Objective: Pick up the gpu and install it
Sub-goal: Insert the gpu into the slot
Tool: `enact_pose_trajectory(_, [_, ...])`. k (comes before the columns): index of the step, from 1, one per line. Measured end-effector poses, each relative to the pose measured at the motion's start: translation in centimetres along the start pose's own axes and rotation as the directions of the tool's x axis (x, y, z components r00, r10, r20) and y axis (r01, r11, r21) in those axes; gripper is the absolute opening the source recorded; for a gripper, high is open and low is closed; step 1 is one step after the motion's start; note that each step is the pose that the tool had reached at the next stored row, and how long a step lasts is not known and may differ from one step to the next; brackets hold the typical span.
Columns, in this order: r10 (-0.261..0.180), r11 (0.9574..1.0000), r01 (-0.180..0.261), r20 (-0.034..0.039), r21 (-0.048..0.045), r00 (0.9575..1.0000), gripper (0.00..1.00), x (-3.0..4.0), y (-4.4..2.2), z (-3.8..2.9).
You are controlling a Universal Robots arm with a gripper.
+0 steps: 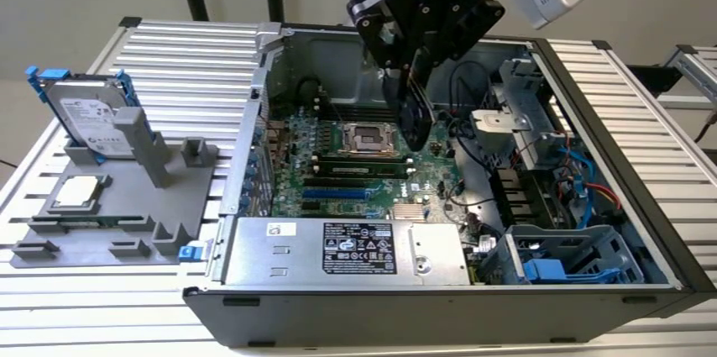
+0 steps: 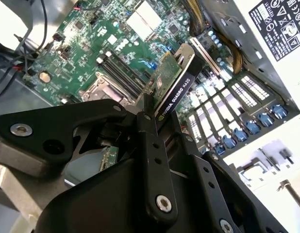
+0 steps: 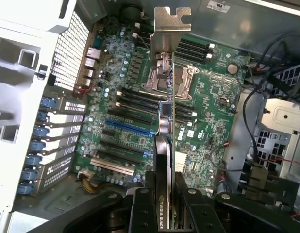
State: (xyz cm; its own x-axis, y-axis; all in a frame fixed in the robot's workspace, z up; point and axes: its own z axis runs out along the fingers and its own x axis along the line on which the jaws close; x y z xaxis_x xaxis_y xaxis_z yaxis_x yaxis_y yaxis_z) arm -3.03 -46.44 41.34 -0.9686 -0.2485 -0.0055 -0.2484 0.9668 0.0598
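We see the gripper clenched on the gpu, holding it edge-down over the motherboard inside the open computer case, just to the exterior view's right of the processor socket. In the first wrist view its silver bracket is at the end far from the fingers.

Robotics lab bench, slotted alu table, open PC case, grey parts fixture
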Motion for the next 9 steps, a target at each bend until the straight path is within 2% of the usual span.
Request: enact_pose_trajectory(9, [-0.072,0.9974,0.072,-0.0043,-0.0006,0.9974,0.0,0.01,0.01,0.0])
